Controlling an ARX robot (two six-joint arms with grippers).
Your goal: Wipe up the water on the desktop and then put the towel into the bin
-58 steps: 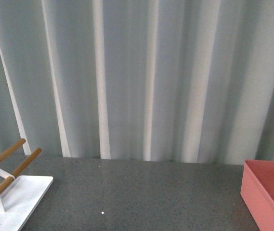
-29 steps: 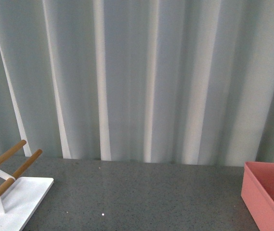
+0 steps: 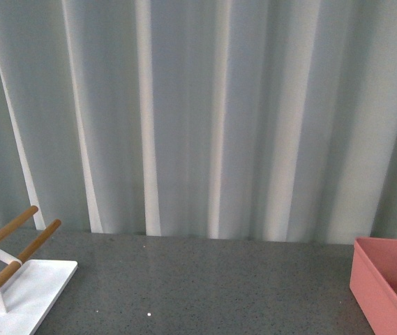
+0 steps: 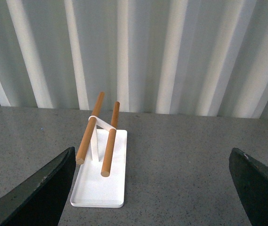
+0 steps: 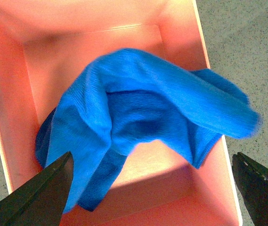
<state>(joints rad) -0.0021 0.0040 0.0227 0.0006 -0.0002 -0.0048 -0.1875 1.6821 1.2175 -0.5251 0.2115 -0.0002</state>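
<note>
Right gripper (image 5: 150,188), fingers (image 5: 39,195) spread and released above blue microfibre towel (image 5: 138,117) draped in salmon-pink bin (image 5: 25,84); best lifted straight up, clear of cloth.

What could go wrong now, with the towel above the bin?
1. One corner of the towel lies over the bin's side wall; it may hang outside or pull the cloth out.
2. The right gripper has wide-open jaws just above the cloth; a fold could catch on them when the arm lifts.
</note>
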